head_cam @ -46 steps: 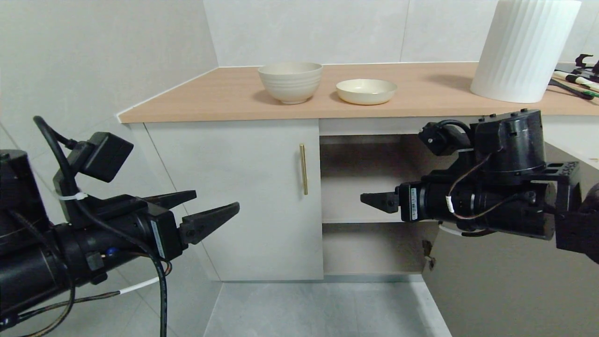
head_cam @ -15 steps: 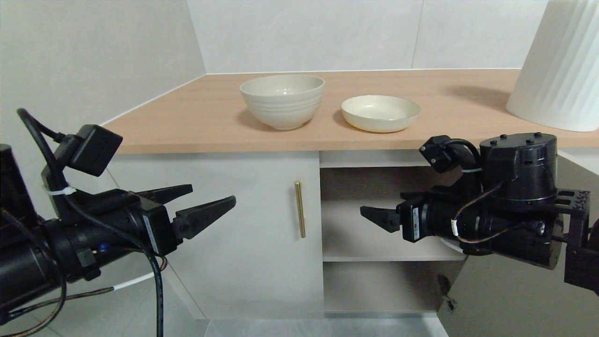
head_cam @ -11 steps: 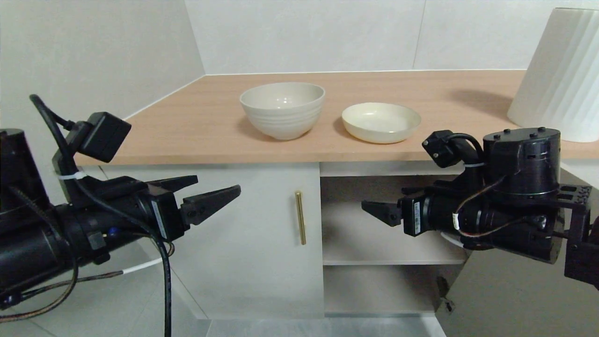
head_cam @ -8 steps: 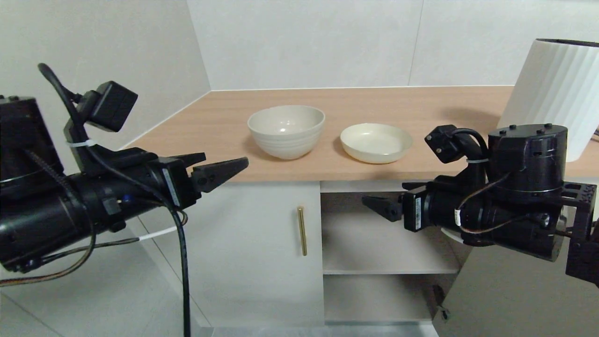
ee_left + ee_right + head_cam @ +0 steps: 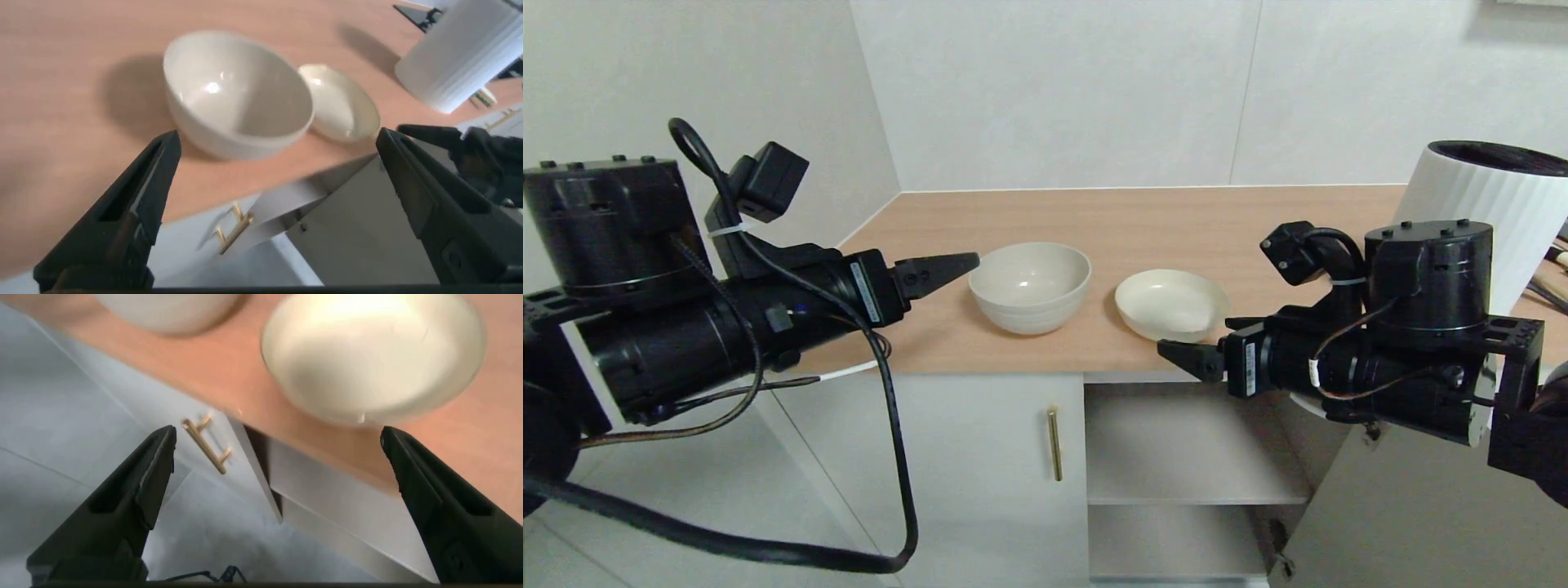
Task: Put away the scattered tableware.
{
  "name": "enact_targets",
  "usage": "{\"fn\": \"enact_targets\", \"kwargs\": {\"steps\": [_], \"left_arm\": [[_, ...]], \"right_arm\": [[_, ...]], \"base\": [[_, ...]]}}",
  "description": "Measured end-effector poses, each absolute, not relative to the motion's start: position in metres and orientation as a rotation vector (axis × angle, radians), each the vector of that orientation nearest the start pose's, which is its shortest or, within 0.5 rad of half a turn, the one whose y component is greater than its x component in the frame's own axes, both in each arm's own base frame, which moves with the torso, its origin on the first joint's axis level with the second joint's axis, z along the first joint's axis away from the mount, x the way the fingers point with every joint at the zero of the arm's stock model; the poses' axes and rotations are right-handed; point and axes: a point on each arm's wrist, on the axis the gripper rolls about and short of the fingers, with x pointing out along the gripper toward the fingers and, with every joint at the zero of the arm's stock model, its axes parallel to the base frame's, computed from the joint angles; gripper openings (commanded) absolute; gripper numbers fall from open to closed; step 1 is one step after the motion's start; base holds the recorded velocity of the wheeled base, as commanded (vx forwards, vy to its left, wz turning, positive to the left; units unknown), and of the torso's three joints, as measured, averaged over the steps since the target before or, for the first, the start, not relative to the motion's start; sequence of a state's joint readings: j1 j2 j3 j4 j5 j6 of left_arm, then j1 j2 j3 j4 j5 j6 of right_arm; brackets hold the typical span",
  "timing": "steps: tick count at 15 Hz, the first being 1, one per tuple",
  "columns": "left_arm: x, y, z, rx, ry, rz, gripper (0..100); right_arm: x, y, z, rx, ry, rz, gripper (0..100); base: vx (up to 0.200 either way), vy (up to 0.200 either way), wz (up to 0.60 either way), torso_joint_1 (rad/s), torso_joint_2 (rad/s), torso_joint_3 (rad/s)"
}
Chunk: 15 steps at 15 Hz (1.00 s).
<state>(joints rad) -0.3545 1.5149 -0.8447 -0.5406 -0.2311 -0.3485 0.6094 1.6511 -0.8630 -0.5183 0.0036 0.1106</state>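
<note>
Your left gripper (image 5: 935, 273), mid-left of the frame, and right gripper (image 5: 1191, 359), mid-right, both have their jaws wide apart, holding nothing. Just beyond, at frame centre on the tabletop (image 5: 1143, 220), sit the deep bowl (image 5: 1029, 286) and, right of it, the shallow dish (image 5: 1172, 304). Both look rigid, glossy and probably breakable, so pinch each across its rim, gently.

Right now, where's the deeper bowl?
In the head view, the bowl sits on the counter, left of the dish, beside the left gripper.

No lettering, number or sign is clear enough to read.
</note>
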Motion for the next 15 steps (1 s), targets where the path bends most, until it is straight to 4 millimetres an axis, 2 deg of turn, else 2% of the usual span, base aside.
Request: {"fn": "enact_targets", "kwargs": {"steps": [4, 8, 9, 13, 15], "left_arm": [[0.261, -0.102, 0.225, -0.328, 0.296, -0.537, 100], [0.269, -0.103, 0.219, -0.428, 0.431, -0.480, 100], [0.271, -0.104, 0.218, -0.446, 0.455, -0.469, 100], [0.288, -0.107, 0.207, -0.449, 0.471, -0.356, 100], [0.296, -0.112, 0.202, -0.512, 0.491, -0.318, 100]], "right_arm": [[0.246, 0.172, 0.197, 0.003, 0.302, 0.601, 100], [0.250, 0.175, 0.198, 0.003, 0.328, 0.589, 100], [0.252, 0.176, 0.199, 0.013, 0.387, 0.568, 100], [0.265, 0.181, 0.227, 0.198, 0.515, 0.422, 100], [0.283, 0.182, 0.229, 0.211, 0.501, 0.295, 100]], "base": [[0.000, 0.000, 0.00, 0.171, -0.39, -0.221], [0.000, 0.000, 0.00, 0.021, -0.05, -0.028], [0.000, 0.000, 0.00, 0.000, 0.00, 0.000], [0.000, 0.000, 0.00, 0.000, 0.00, 0.000], [0.000, 0.000, 0.00, 0.000, 0.00, 0.000]]}}
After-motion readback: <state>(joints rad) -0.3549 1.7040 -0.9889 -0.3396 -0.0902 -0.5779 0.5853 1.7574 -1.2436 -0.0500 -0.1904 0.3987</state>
